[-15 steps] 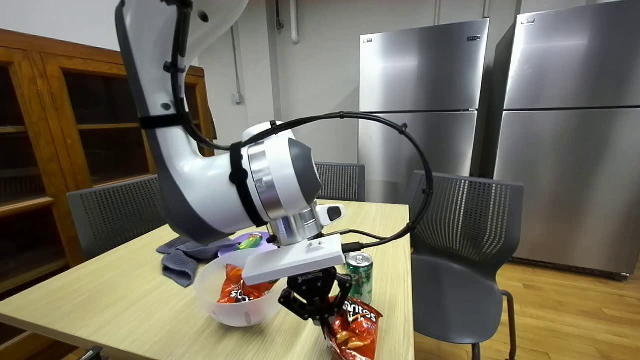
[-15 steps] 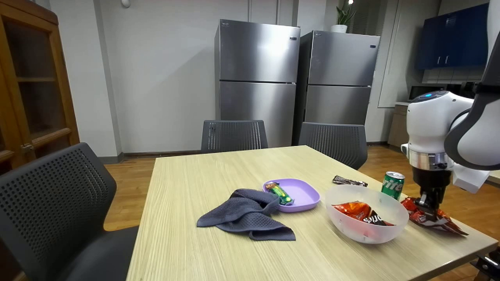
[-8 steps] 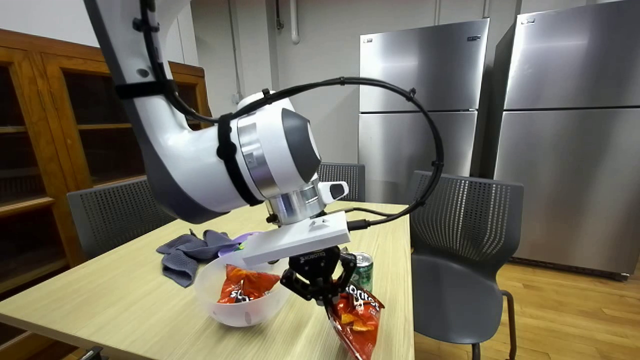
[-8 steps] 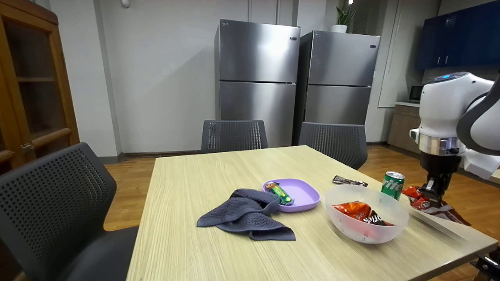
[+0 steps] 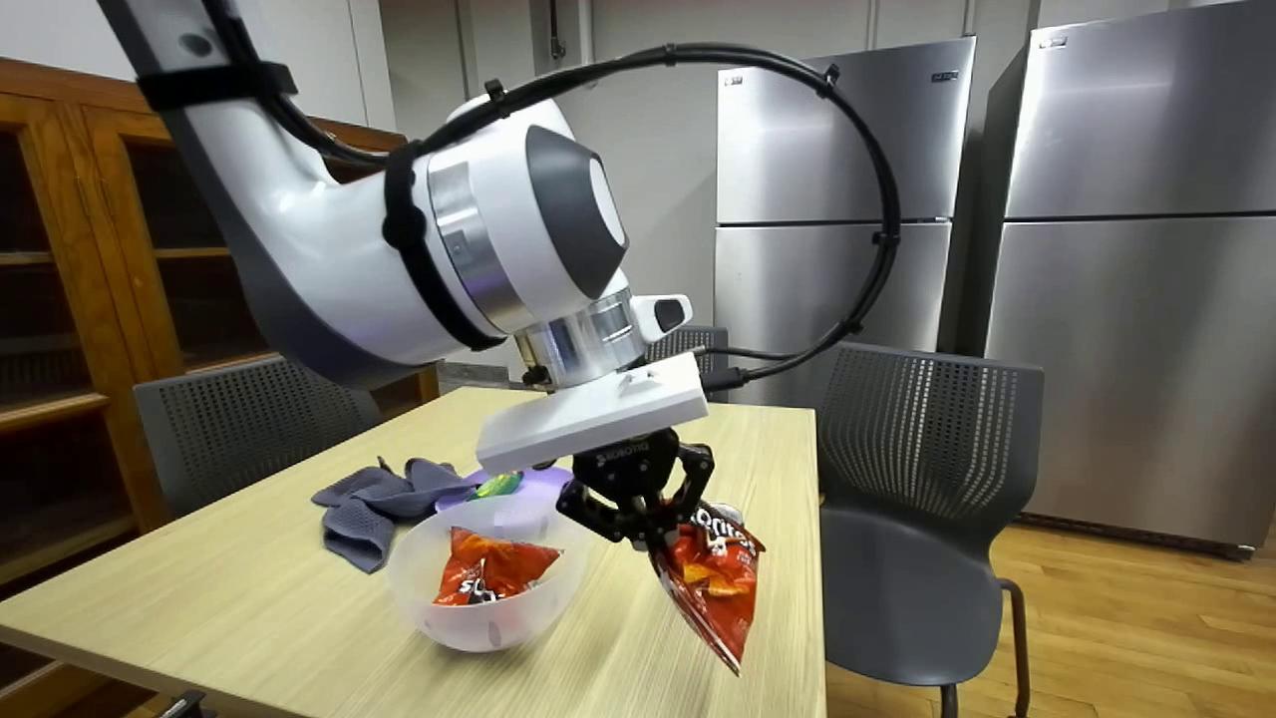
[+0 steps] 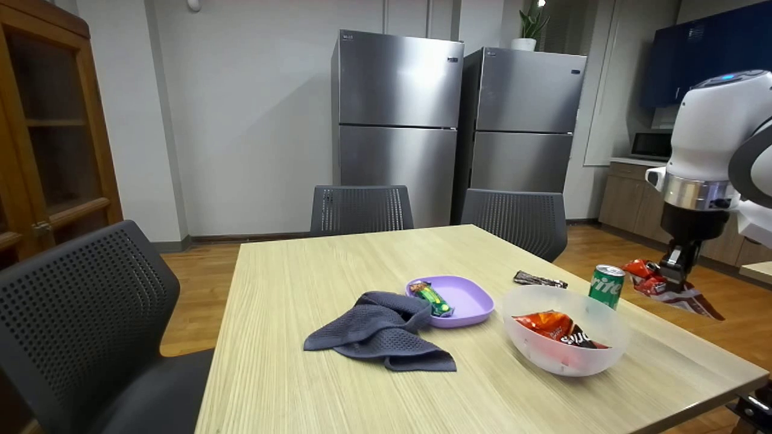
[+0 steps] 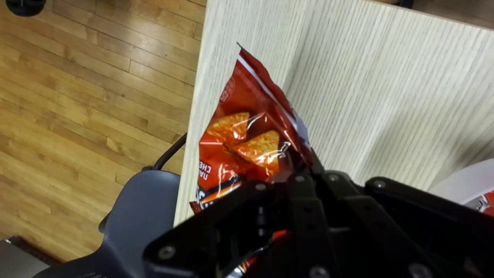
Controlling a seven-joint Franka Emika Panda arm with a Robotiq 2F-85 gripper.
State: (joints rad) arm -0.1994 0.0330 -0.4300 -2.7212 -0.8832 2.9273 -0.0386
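The hand (image 5: 655,540), pinched tight, grips the edge of a red Doritos bag (image 5: 720,583) above the table (image 5: 259,568). Near it, a translucent bowl (image 5: 464,630) holds another red bag (image 5: 493,566); behind sit a purple plate (image 6: 465,300) and, farther off, steel refrigerators (image 6: 398,150).

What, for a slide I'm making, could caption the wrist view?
Gripper pinching a red chip bag by its edge over a light wood table, pale bowl at lower right.
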